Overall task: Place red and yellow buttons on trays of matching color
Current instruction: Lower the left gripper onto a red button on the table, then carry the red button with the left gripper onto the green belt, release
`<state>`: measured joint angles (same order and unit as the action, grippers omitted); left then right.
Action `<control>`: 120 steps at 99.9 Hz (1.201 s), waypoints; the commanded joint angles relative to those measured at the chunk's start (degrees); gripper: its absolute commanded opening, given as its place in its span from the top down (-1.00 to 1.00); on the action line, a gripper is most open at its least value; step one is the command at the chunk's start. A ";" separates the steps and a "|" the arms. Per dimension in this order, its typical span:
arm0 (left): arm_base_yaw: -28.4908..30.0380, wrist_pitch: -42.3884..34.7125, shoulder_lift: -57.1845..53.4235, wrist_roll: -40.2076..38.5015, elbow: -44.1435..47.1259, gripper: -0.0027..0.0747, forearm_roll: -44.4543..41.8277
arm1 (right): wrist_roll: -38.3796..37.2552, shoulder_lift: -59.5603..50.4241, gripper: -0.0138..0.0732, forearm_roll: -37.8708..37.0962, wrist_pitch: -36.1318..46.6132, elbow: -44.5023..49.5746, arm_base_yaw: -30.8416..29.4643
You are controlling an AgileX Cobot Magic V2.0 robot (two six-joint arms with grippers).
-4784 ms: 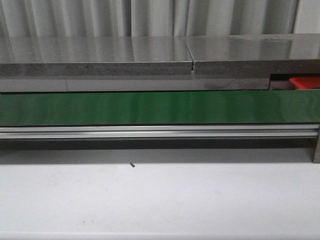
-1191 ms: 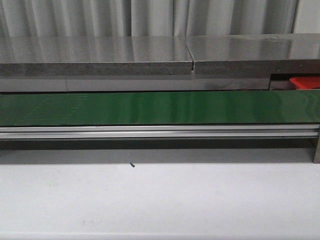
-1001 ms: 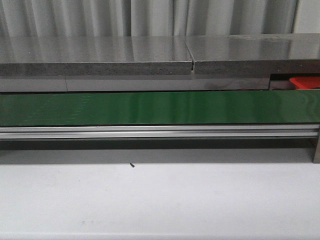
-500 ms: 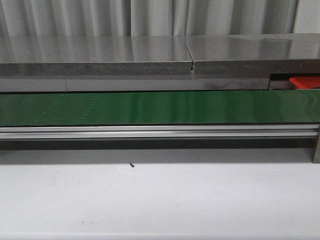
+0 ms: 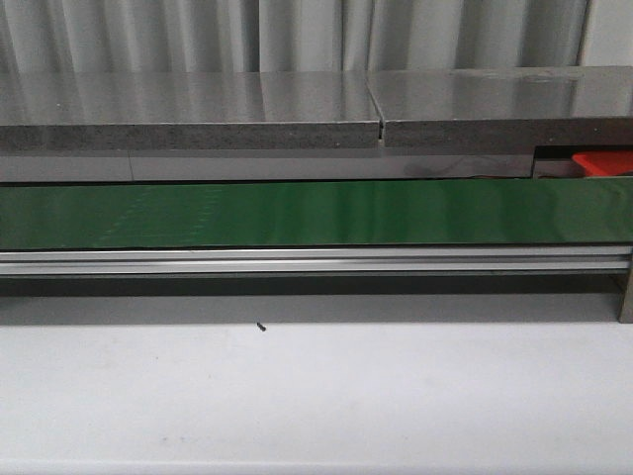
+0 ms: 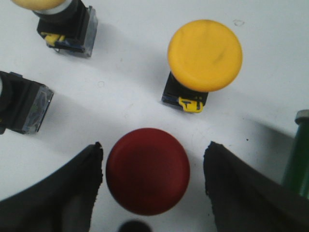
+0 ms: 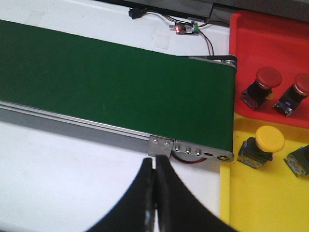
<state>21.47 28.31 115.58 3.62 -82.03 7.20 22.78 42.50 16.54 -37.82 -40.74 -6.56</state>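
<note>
In the left wrist view my left gripper [image 6: 153, 150] is open, its jaws on either side of a red button [image 6: 147, 171] standing on the white table. A yellow button [image 6: 204, 55] stands just beyond it. In the right wrist view my right gripper [image 7: 154, 166] is shut and empty above the white table, near the end of the green belt [image 7: 116, 82]. A red tray [image 7: 270, 43] holds two red buttons [image 7: 264, 82]. A yellow tray [image 7: 260, 198] next to it holds a yellow button [image 7: 266, 141]. In the front view only a corner of the red tray [image 5: 603, 163] shows.
Two more buttons stand near my left gripper, one yellow-capped [image 6: 67, 29] and one at the view's edge [image 6: 21, 108]. A green upright part [image 6: 297, 159] is close to one finger. The belt [image 5: 316, 213] and its aluminium rail [image 5: 316, 262] cross the front view. A small circuit board [image 7: 186, 29] lies beyond the belt.
</note>
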 commanded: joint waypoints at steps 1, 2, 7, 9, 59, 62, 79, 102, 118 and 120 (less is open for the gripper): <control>-0.21 -3.28 -2.63 -0.15 -2.07 -0.22 0.13 | 0.44 -0.31 0.84 0.38 3.57 -1.49 0.14; -0.21 -3.27 -2.65 -0.15 -2.07 -0.22 0.10 | 0.44 -0.31 0.84 0.38 3.57 -1.49 0.14; -0.21 -3.51 -2.61 -0.15 -2.07 -0.22 -0.01 | 0.44 -0.31 0.84 0.38 3.57 -1.49 0.14; -0.21 -3.65 -2.61 -0.15 -2.07 -0.22 -0.01 | 0.44 -0.31 0.84 0.38 3.57 -1.49 0.14; -0.21 -4.38 -2.61 -0.15 -2.14 0.48 -0.50 | 0.44 -0.31 0.84 0.38 3.57 -1.49 0.14; -0.10 -4.38 -2.61 -0.15 -2.14 0.50 -0.50 | 0.44 -0.31 0.84 0.38 3.57 -1.49 0.14; -0.10 -3.37 -5.32 -0.15 -2.19 0.52 -0.50 | 0.44 -0.31 0.84 0.38 3.57 -1.49 0.14; -0.90 2.71 -14.68 -0.15 -2.19 0.52 -0.50 | 0.44 -0.31 0.84 0.38 3.57 -1.49 0.14; -3.32 6.71 -20.69 0.12 -2.19 0.52 -0.50 | 0.44 -0.31 0.84 0.38 3.57 -1.49 0.14; -3.61 6.85 -21.12 0.25 -2.19 0.52 -0.50 | 0.44 -0.31 0.84 0.38 3.57 -1.49 0.14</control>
<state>19.50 36.06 99.79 3.71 -82.42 6.33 22.78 42.50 16.44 -37.82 -40.74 -6.56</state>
